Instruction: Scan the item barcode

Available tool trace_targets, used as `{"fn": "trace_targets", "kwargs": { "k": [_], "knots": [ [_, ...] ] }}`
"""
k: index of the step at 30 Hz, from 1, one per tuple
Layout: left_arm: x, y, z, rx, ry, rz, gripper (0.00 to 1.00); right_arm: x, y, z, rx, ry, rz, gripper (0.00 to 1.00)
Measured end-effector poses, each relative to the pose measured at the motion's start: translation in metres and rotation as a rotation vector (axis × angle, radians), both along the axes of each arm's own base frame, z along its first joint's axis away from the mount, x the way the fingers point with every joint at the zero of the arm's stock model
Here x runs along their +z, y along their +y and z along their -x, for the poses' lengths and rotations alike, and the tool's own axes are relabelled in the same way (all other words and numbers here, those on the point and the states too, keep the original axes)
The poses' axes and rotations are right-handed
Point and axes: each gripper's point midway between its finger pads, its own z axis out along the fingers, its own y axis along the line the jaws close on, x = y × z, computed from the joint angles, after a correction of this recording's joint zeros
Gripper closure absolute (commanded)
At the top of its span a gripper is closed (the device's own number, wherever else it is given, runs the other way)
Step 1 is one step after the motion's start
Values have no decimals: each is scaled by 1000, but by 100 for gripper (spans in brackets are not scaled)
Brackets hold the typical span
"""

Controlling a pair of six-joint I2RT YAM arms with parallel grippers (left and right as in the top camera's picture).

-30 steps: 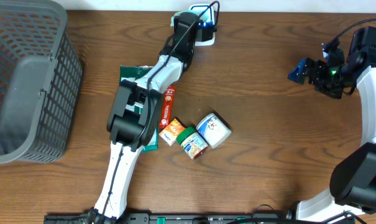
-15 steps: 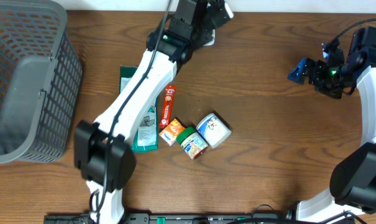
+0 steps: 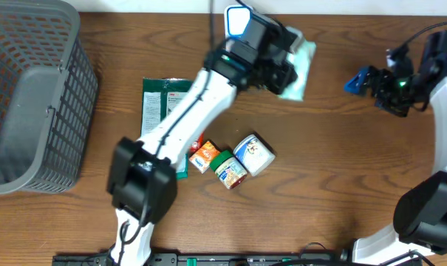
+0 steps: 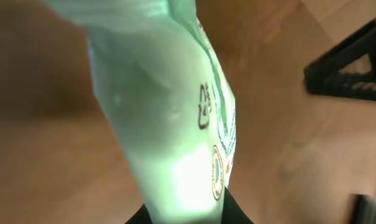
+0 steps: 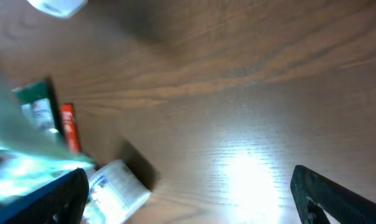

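Since the left pincer [image 3: 281, 71] is clamped shut on the pale green pouch [image 3: 298, 60] and holds it up over the far middle of the bench [image 3: 319, 162], the pick-up part of the job looks done. What seems left is to put the pouch down on the right; the right pincer [image 3: 366, 81], its jaws spread wide and empty, hangs at the far right, well apart from the pouch, and no barcode shows in the left wrist view, only small print along one edge. The other packets and jars [image 3: 230, 159] lie nearer, around the middle.
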Motion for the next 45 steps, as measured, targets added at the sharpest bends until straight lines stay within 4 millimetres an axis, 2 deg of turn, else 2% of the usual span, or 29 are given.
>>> {"fn": "trace_targets", "kwargs": {
  "k": [2,4,9,10,12,13,14,15,19,23,27,28,30,32,36,38,42,45],
  "knots": [
    [-14,-23,11,-7,52,18,93,16,-14,4,-44,-1,-20,1],
    [-32,-55,24,-23,93,48,92,30,-31,10,-99,-5,-39,1],
    [-69,-127,58,-62,159,141,92,45,-68,31,-231,16,-95,1],
    [-77,-138,66,-69,173,155,85,47,-78,34,-261,14,-103,1],
    [-92,-161,82,-86,194,186,54,47,-89,42,-303,23,-114,1],
    [-97,-170,90,-97,204,199,45,46,-96,47,-328,34,-123,1],
    [-101,-179,97,-109,203,216,31,46,-101,52,-348,43,-130,1],
    [-104,-187,103,-121,200,232,22,46,-106,56,-367,50,-135,1],
    [-101,-209,124,-166,181,289,20,45,-121,68,-424,65,-148,1],
    [-93,-214,129,-214,124,315,20,45,-121,72,-427,74,-154,1],
    [-108,-198,115,-199,130,250,20,45,-115,72,-406,84,-157,1],
    [-111,-190,109,-185,143,227,20,44,-112,71,-396,85,-157,3],
    [-114,-172,94,-148,169,181,20,44,-106,69,-370,88,-150,9],
    [-109,-145,73,-81,192,124,20,43,-98,67,-343,97,-144,12],
    [-68,-82,31,69,167,42,20,42,-75,61,-276,119,-130,11],
    [-36,-46,14,140,125,8,20,41,-62,57,-234,126,-123,10],
    [15,22,6,245,44,-94,20,40,-29,51,-135,144,-112,7],
    [36,79,13,324,22,-218,19,39,6,46,-30,154,-97,7]
  ]
}}
